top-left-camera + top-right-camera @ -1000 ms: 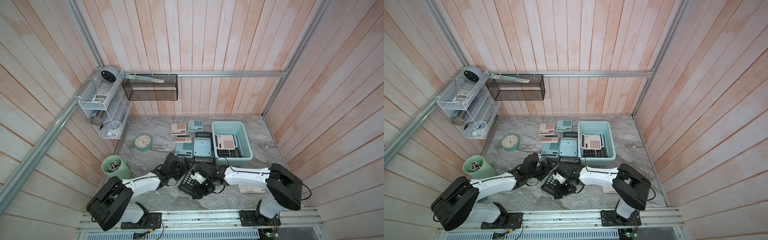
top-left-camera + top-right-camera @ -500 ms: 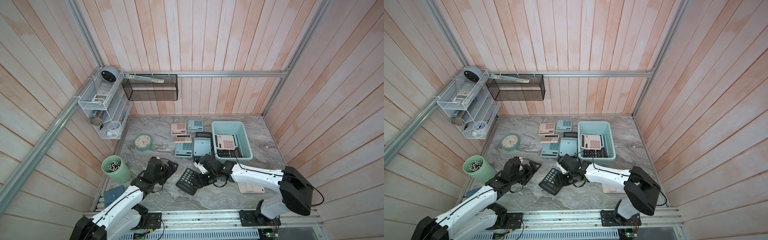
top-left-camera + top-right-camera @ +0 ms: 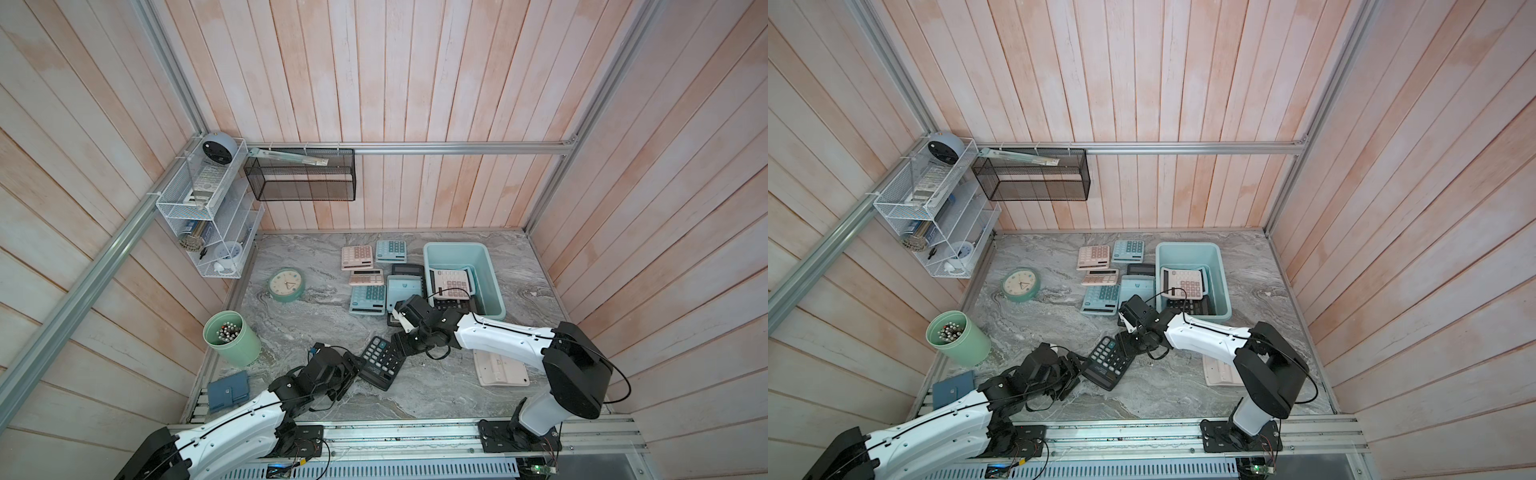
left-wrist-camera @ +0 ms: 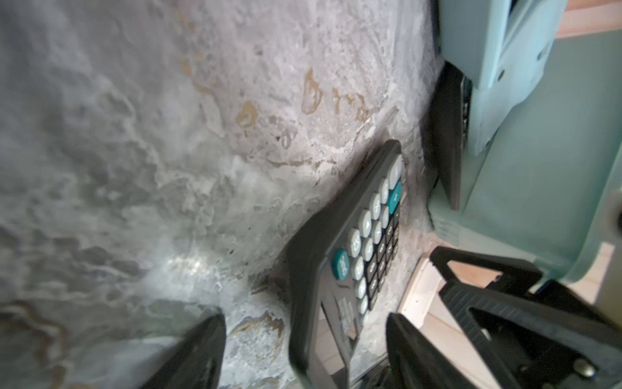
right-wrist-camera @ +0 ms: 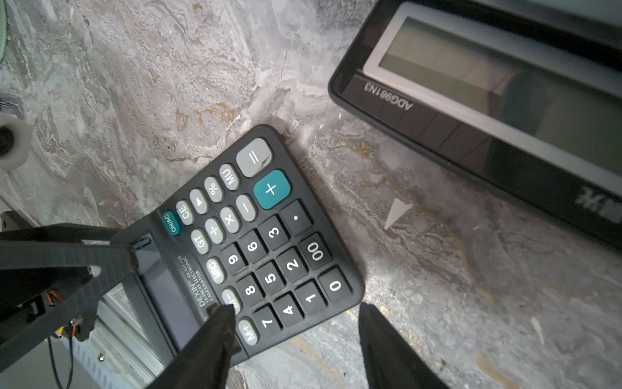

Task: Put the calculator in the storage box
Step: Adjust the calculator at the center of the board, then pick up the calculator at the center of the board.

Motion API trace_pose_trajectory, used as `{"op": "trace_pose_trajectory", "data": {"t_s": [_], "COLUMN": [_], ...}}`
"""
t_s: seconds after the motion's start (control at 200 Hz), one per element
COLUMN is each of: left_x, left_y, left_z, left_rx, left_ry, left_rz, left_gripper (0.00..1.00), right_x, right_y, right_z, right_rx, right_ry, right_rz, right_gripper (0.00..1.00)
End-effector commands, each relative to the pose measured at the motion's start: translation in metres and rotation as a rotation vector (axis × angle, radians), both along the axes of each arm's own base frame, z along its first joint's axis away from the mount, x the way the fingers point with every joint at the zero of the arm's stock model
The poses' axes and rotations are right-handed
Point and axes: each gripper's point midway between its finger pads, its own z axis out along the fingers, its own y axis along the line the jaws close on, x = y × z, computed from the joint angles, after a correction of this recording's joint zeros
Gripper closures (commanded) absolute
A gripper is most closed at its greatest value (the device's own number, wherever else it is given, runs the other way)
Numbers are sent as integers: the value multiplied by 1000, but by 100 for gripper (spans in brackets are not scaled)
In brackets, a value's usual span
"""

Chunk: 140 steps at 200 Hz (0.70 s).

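Top view: the grey marbled counter (image 3: 316,328) carries the pale teal storage box (image 3: 455,247) by its back edge. The black calculator (image 3: 380,361), grey and teal keys up, lies near the front edge. The left gripper (image 4: 303,323) straddles its display end, gripping nothing. The right gripper (image 5: 296,313) is part-open, one tip over the keys.

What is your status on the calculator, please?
Left tool open, straddling black calculator at display end. Right tool open over its keys. Calculator on table, outside storage box.
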Motion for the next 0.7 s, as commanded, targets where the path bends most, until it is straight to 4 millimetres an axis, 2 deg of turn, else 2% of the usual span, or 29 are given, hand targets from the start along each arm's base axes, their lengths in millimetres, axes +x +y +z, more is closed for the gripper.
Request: {"op": "trace_pose_trajectory", "data": {"t_s": [0.0, 0.11, 0.31, 0.395, 0.555, 0.695], "left_x": [11, 12, 14, 14, 13, 13], "left_y": [-11, -17, -16, -13, 3, 18], "left_z": [6, 3, -4, 1, 22, 50], "left_rx": [-66, -74, -33, 26, 118, 148], "left_ry": [-19, -13, -11, -17, -58, -101], "left_rz": [60, 62, 55, 32, 5, -46], "left_gripper": [39, 50, 91, 100, 100, 100], "right_x": [2, 0, -3, -5, -8, -10], "right_y": [1, 0, -3, -5, -7, -8], "right_z": [5, 13, 28, 35, 51, 69], "right_rx": [0, 14, 46, 53, 89, 163], "right_ry": [-2, -9, -25, -37, -43, -31], "right_rz": [10, 10, 12, 16, 29, 37], "right_gripper": [35, 36, 35, 34, 30, 26]}}
